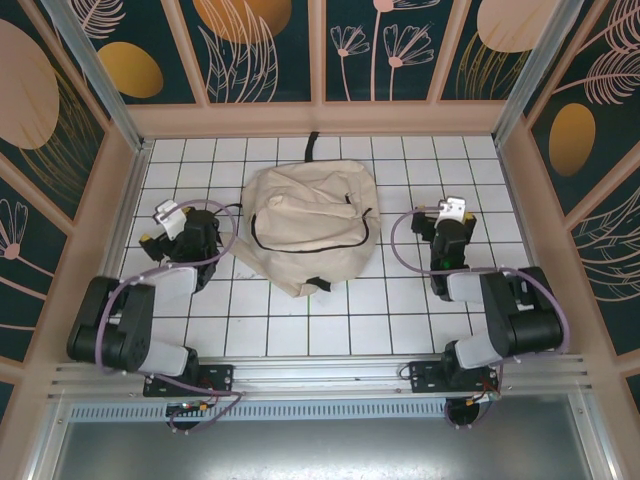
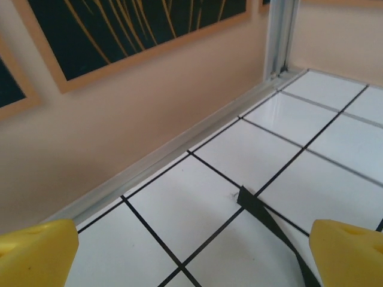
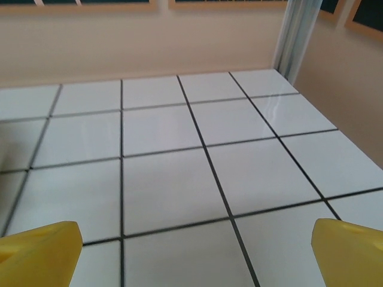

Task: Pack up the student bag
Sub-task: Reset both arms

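The student bag (image 1: 310, 225) lies slumped mid-bench (image 1: 270, 320), nearer the far edge, between both arms. The left tool (image 2: 191, 254) gapes wide near the left edge, with a black strap (image 2: 269, 221) on the tiles before it. The right tool (image 3: 191, 251) is equally wide and holds nothing.

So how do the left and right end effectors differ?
The left yellow-tipped end effector angles toward the side wall; the right end effector faces the back wall. A black strap lies on the tiles before the left one; bare tiles lie before the right. Both are open, flanking the cream fabric backpack.
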`<action>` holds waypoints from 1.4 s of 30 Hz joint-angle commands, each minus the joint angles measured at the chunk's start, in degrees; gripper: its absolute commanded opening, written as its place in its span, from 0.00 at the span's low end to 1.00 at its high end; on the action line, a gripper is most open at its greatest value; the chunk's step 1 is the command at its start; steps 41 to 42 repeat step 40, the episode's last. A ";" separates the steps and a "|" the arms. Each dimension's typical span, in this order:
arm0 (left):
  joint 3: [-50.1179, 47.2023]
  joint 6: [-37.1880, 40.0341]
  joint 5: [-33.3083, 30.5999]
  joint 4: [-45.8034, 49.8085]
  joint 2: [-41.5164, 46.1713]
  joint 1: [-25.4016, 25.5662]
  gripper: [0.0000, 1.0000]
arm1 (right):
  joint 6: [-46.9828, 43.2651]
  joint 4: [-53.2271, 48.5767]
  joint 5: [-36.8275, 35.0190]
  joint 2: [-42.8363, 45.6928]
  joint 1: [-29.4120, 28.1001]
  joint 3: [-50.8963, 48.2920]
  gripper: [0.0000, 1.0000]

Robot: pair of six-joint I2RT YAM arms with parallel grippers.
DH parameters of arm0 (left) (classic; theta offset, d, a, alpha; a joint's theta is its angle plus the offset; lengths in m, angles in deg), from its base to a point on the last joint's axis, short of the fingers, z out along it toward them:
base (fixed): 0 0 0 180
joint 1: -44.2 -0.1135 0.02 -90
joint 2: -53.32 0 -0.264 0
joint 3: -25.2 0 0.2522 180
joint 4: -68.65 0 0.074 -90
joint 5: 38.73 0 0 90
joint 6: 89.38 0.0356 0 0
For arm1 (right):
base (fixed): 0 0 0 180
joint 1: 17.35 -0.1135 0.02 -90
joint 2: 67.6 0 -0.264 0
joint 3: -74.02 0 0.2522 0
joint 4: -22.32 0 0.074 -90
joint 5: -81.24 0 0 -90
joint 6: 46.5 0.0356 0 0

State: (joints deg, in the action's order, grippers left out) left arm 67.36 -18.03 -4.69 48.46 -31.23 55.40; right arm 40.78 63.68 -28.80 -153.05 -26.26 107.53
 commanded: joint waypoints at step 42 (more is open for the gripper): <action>-17.36 14.48 32.95 -44.71 -3.00 -5.95 0.99 | 5.93 19.80 11.19 -2.76 9.60 -8.21 0.99</action>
